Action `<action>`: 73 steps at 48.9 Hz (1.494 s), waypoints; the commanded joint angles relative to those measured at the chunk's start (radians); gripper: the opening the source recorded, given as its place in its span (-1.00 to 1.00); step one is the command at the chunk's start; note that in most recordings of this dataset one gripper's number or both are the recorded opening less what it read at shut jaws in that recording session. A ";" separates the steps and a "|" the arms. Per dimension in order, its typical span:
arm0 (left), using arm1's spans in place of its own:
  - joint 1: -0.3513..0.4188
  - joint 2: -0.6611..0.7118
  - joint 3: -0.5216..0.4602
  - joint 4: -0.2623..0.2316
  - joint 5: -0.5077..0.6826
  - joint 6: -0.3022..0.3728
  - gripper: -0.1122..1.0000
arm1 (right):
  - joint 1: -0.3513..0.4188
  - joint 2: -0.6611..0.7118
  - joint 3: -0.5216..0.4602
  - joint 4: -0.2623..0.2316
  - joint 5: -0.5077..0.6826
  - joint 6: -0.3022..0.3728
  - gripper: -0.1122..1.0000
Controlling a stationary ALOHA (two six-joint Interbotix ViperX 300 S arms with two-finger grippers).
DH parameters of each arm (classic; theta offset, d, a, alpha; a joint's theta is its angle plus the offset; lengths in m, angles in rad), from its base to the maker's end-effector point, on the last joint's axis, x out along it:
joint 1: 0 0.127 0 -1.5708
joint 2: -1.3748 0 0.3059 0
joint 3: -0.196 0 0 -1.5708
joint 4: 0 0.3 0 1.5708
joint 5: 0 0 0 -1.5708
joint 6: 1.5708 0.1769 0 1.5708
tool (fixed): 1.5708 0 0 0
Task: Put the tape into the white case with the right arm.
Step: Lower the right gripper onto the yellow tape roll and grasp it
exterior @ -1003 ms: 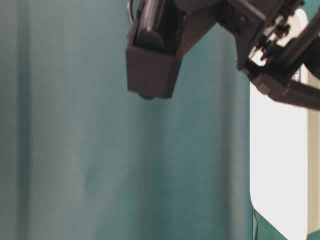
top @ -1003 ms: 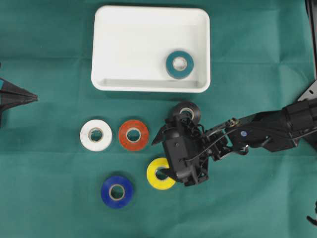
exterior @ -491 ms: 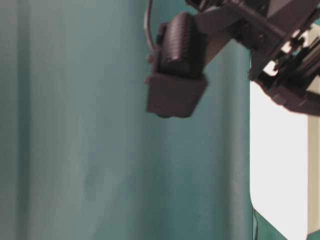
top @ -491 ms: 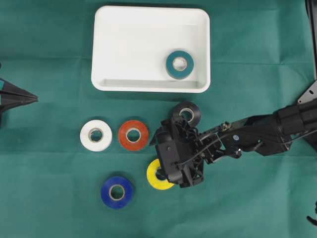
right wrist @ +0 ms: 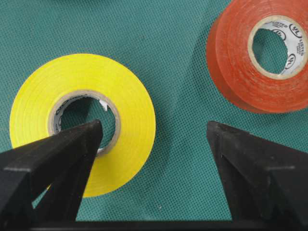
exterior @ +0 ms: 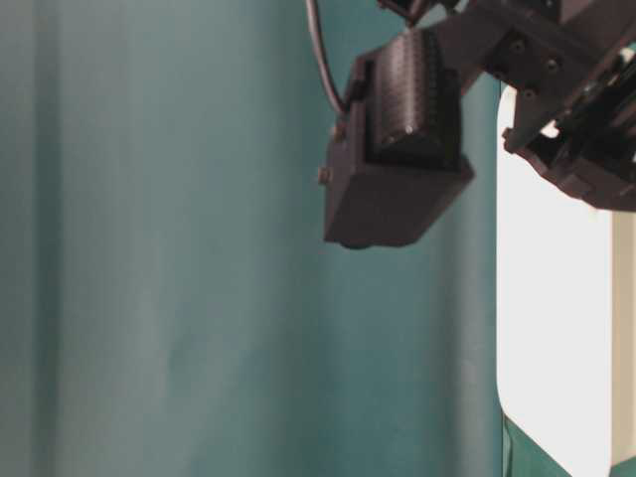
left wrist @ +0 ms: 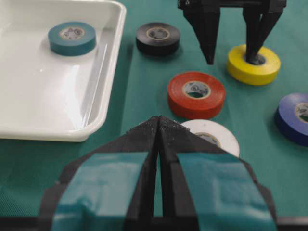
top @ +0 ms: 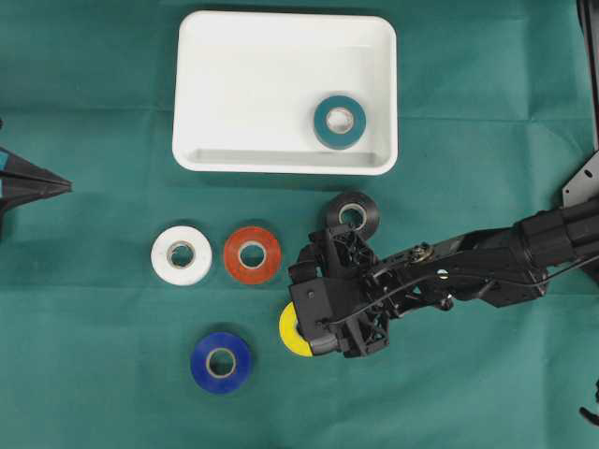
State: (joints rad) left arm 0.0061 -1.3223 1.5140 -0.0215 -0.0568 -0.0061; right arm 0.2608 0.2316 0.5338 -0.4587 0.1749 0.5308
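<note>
The yellow tape lies flat on the green cloth, mostly covered from above by my right gripper. That gripper is open and straddles one side of the roll. One of its fingers reaches into the roll's hole, and the other stands on the cloth outside it, towards the red tape. The white case sits at the back with a teal tape inside. My left gripper is shut and empty at the far left.
A black tape lies just in front of the case, close to the right arm. A white tape and a blue tape lie further left. The table-level view shows only the right wrist block and the case's rim.
The right gripper has come down a little towards the cloth and turned slightly, covering more of the yellow tape, and stayed open. The left arm has not moved.
</note>
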 commanded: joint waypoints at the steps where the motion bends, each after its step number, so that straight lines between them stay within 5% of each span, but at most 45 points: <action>1: 0.002 0.006 -0.012 -0.002 -0.003 -0.002 -0.79 | 0.002 -0.006 -0.015 -0.002 -0.005 -0.002 0.33; 26: 0.002 0.006 -0.005 -0.002 -0.003 -0.002 -0.79 | 0.000 0.040 -0.043 -0.003 0.002 -0.002 0.28; 35: 0.002 0.006 -0.005 -0.002 -0.003 -0.002 -0.79 | 0.000 0.040 -0.044 -0.003 0.002 -0.006 -0.54; 39: 0.002 0.006 -0.005 -0.002 -0.003 -0.003 -0.79 | 0.000 0.037 -0.046 -0.003 0.002 -0.006 -0.73; 58: 0.002 0.006 -0.005 -0.002 -0.005 -0.003 -0.79 | 0.000 -0.026 -0.041 0.002 0.018 0.000 -0.75; 73: 0.002 0.006 -0.005 -0.002 -0.003 -0.002 -0.79 | 0.000 -0.140 -0.044 0.003 0.164 0.006 -0.77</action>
State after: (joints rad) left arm 0.0061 -1.3223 1.5232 -0.0215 -0.0552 -0.0077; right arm 0.2623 0.1442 0.5031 -0.4571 0.3114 0.5354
